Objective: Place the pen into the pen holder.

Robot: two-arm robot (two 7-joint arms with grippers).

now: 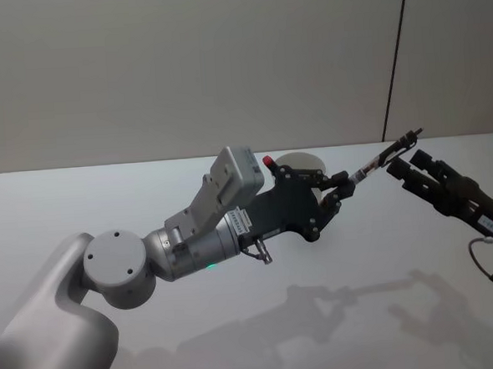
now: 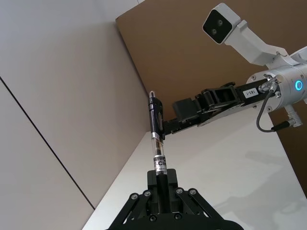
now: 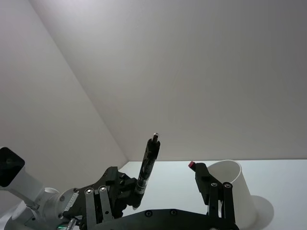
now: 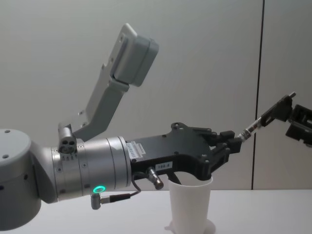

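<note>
Your left gripper clamped pen low on barrel above pen holder; right gripper, jaws open, beside cap end, likely handover.

The pen looks glossy clear-and-black plastic, the pen holder smooth matt white, the table matt

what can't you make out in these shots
- Pen holder: in the head view, mostly hidden behind the left end effector.
- Its inside and base: in the chest view, that end effector covers the mouth and the bottom edge cuts the base.
- Pen, gripped end: in the left wrist view, buried between the fingers.
</note>
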